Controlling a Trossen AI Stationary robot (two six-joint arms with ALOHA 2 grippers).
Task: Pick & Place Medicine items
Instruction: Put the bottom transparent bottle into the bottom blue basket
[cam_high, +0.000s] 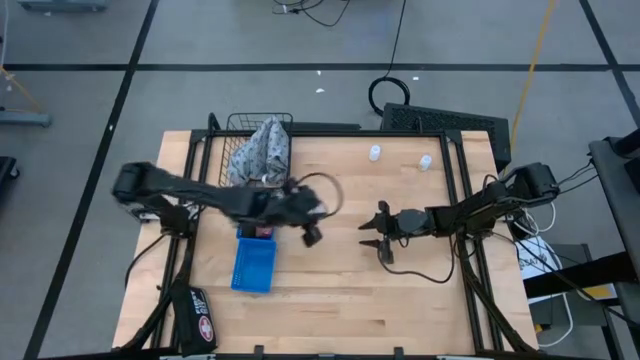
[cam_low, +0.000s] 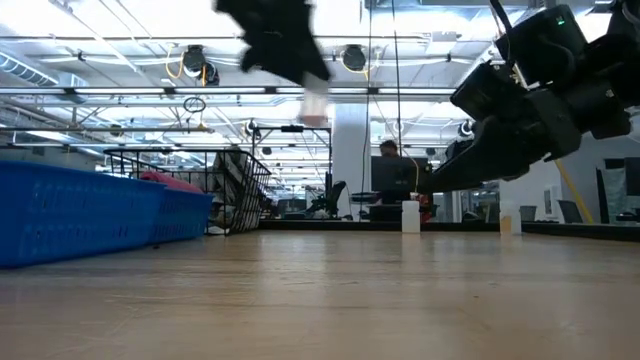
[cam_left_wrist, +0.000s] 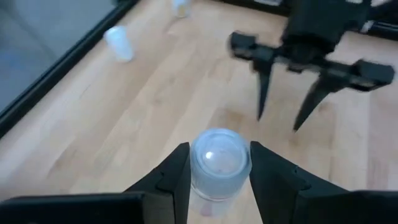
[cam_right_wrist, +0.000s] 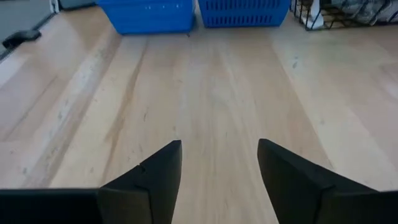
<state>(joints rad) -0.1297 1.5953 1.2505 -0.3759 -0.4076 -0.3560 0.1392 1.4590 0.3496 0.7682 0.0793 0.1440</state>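
Note:
My left gripper (cam_high: 312, 234) hangs above the table's middle, shut on a small white round bottle (cam_left_wrist: 219, 163). In the low view the gripper (cam_low: 300, 75) is high above the wood. Two more white bottles (cam_high: 375, 152) (cam_high: 426, 161) stand upright near the far edge, also seen in the low view (cam_low: 410, 215) (cam_low: 505, 222). Something pink (cam_low: 165, 180) shows over the rim of the blue tray (cam_high: 255, 262). My right gripper (cam_high: 378, 236) is open, a little to the right of the left one, above bare wood (cam_right_wrist: 217, 155). The black container is visible. My left gripper pinches the white bottle's side wall (cam_left_wrist: 198, 177) between its two fingers (cam_left_wrist: 174, 177), one on each side below the rounded cap (cam_left_wrist: 217, 152). The bottle is lifted clear of the table.
A black wire basket (cam_high: 250, 140) holding a grey patterned cloth bundle (cam_high: 265, 150) sits at the far left. Two blue trays (cam_right_wrist: 149, 15) (cam_right_wrist: 245, 12) show in the right wrist view. Bare wood lies between and in front of the grippers.

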